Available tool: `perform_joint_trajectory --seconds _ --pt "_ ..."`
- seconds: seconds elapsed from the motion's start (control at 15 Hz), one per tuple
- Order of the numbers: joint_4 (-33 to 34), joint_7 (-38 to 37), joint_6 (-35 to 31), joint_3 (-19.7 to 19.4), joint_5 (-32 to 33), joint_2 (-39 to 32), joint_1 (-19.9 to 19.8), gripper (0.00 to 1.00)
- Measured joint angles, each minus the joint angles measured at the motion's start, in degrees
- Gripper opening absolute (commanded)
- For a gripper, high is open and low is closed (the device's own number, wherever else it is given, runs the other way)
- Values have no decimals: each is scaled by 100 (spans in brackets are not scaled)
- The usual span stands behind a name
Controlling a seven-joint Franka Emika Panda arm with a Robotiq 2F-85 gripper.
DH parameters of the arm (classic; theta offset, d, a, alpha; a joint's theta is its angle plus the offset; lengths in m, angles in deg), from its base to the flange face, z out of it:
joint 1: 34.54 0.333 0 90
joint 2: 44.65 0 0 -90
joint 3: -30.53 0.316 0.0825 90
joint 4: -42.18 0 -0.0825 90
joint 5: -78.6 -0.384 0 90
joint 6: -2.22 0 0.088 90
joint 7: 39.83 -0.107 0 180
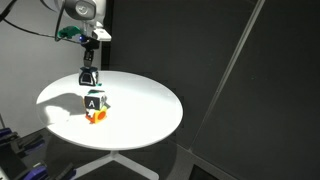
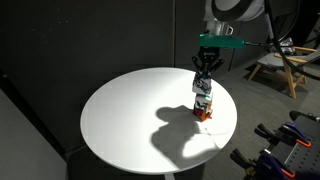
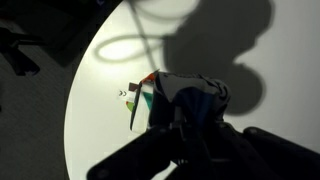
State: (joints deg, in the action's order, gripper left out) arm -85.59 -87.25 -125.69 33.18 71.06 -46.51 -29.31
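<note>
Round white table (image 1: 150, 110) below me; small orange block (image 1: 97, 118) directly on top, lettered cube (image 1: 93, 101) stacked on block.

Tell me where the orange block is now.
In both exterior views the orange block sits on the white table, beneath the lettered block, directly under the gripper.
</note>
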Motion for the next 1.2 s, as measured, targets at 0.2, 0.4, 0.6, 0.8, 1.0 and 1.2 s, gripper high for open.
perform_joint_trajectory --seconds 0.2,0.4,0.6,0.8,1.0,1.2 --pt "-6 0 0 -26 0 0 -63 4" --pt "-7 1 -1 -53 0 -5 -103 4" --pt "-6 2 -8 -71 -1 -21 -115 4" --pt "2 2 -26 -84 -1 -55 -123 4" --pt "18 2 -39 -104 -2 -109 -128 4" --pt "27 3 -40 -129 -2 -149 -136 4"
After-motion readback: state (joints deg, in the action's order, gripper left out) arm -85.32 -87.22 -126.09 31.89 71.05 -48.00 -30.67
